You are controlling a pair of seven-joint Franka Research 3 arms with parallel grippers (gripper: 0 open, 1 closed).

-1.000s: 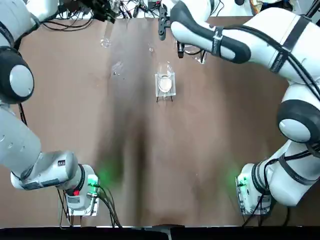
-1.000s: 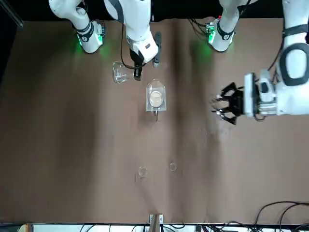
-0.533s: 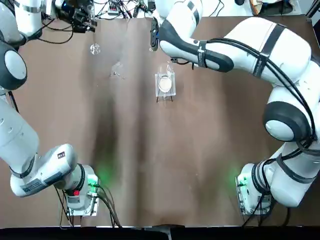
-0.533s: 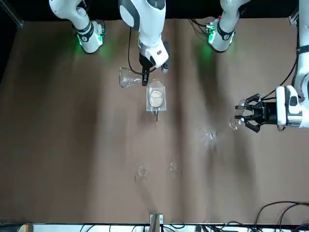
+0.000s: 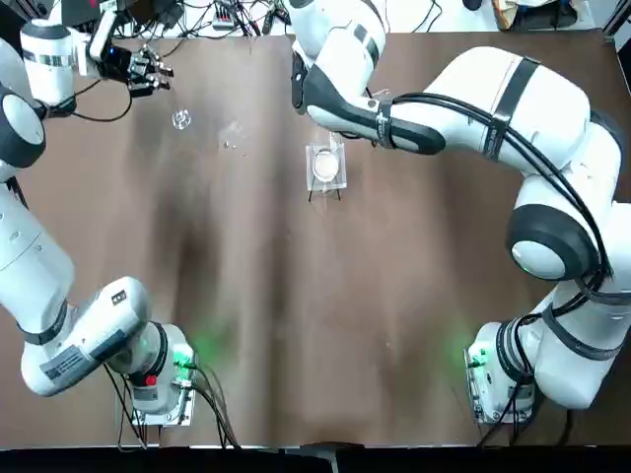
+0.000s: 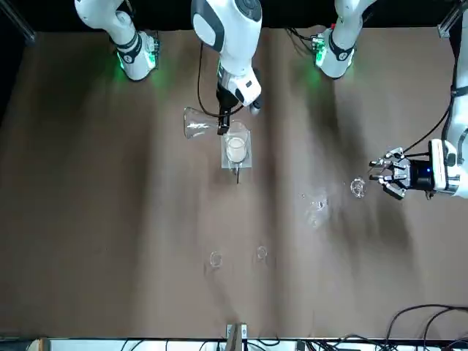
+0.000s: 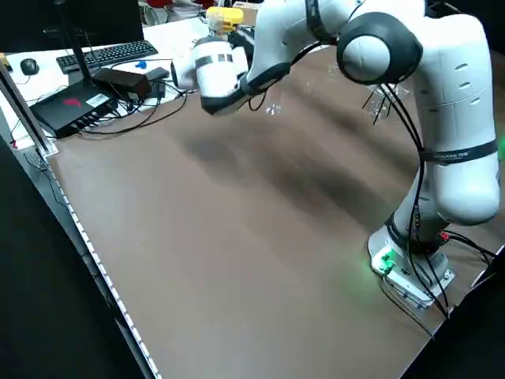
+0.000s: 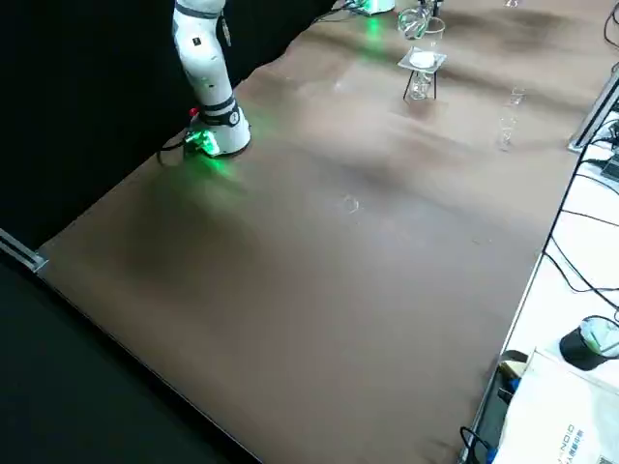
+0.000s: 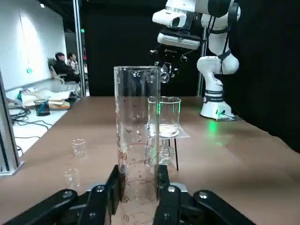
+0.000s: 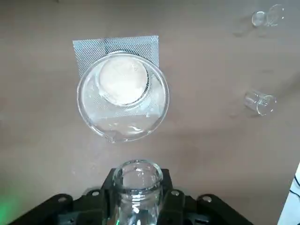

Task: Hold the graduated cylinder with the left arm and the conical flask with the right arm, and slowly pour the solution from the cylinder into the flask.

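Clamped upright between the fingers of the left gripper: the cylinder, held above the far left part of the table, as seen from overhead. Gripped by the neck between the fingers of the right gripper, above the far middle of the table: the flask, with its open mouth facing the wrist camera. Well apart from each other in the front view, the cylinder and the flask. Near the flask, toward the middle of the table: a wide beaker on a square mesh stand with thin dark legs. Below that beaker, between the legs: another piece of clear glassware. Farther toward the table's far edge, just apart: two small glass cups. Pictured in the background of the left wrist view, beyond the table: two seated people. In view past the far edge, from the left side: a keyboard and a mouse.
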